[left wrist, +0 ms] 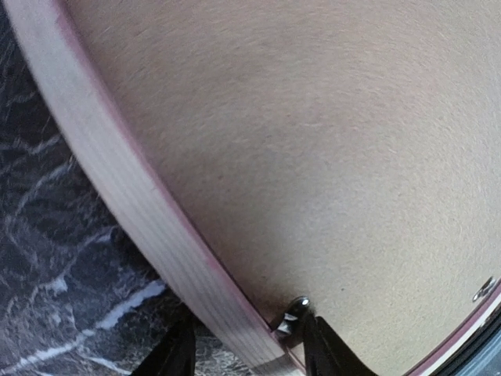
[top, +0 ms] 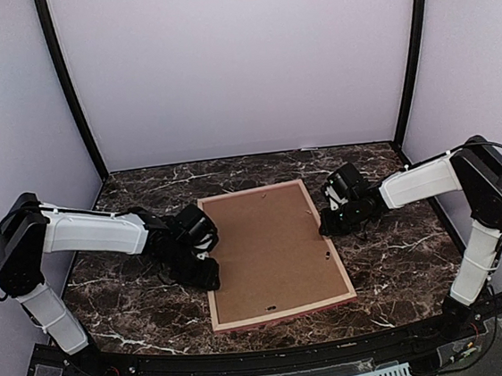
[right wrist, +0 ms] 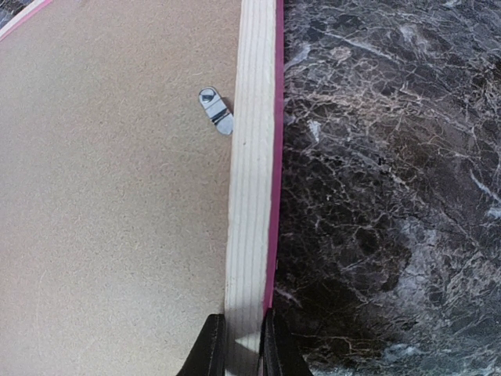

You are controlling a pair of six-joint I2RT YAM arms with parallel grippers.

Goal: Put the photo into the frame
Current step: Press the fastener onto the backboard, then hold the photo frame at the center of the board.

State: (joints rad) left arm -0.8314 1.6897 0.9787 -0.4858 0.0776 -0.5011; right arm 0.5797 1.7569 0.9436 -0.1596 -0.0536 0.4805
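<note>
The frame [top: 286,311] lies flat and face down on the dark marble table [top: 393,258]; its pale wood back is upward, and the brown backing board [top: 271,249] sits inside it. My right pincer [right wrist: 241,352] is clenched on the frame's right rail, one finger at each side of the wood, a little along the rail from a small metal turn clip [right wrist: 215,110]. My left pincer [left wrist: 249,354] straddles the frame's left rail, just beside a second clip [left wrist: 292,315]; whether it really presses the wood, I cannot tell.
</note>
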